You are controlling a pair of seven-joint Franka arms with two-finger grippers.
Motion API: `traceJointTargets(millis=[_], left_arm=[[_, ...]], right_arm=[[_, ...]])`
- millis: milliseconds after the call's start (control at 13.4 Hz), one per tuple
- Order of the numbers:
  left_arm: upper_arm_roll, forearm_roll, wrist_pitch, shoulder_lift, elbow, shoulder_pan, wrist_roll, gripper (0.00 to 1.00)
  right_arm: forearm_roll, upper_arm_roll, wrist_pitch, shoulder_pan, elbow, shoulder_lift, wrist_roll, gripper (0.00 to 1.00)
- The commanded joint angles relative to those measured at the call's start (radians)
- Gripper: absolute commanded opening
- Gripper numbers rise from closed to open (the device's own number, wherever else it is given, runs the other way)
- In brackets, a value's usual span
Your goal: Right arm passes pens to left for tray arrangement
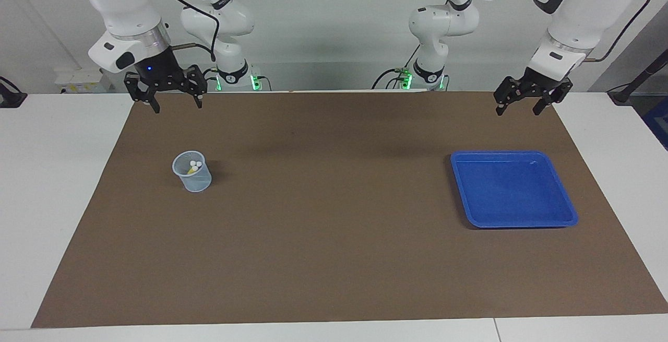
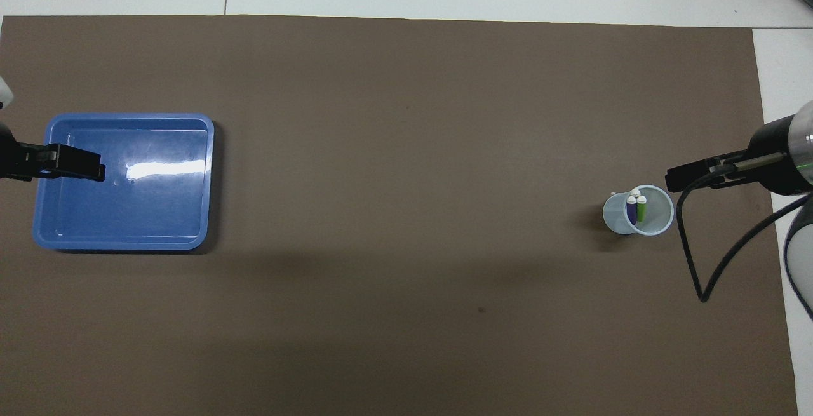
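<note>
Three pens stand pale ends up in a small translucent cup on the brown mat, toward the right arm's end. Purple and green show from overhead, and a bit of yellow shows in the facing view. My right gripper, with the blue light, hangs open and empty in the air above the mat near the cup. The blue tray lies empty toward the left arm's end. My left gripper hangs open and empty in the air; from overhead one finger covers part of the tray.
A brown mat covers most of the white table. A black cable loops down from the right arm over the mat beside the cup.
</note>
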Motion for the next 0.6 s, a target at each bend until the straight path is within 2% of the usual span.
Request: traceJointTargets(millis=[0, 523], left_arm=[[0.008, 0.011, -0.010, -0.003, 0.004, -0.005, 0.010, 1.00], [0.008, 0.011, -0.008, -0.012, -0.001, -0.008, 0.010, 1.00]], right_arm=[[0.004, 0.004, -0.014, 0.000, 0.003, -0.012, 0.015, 1.00], [0.004, 0.006, 0.003, -0.003, -0.040, -0.028, 0.013, 1.00]])
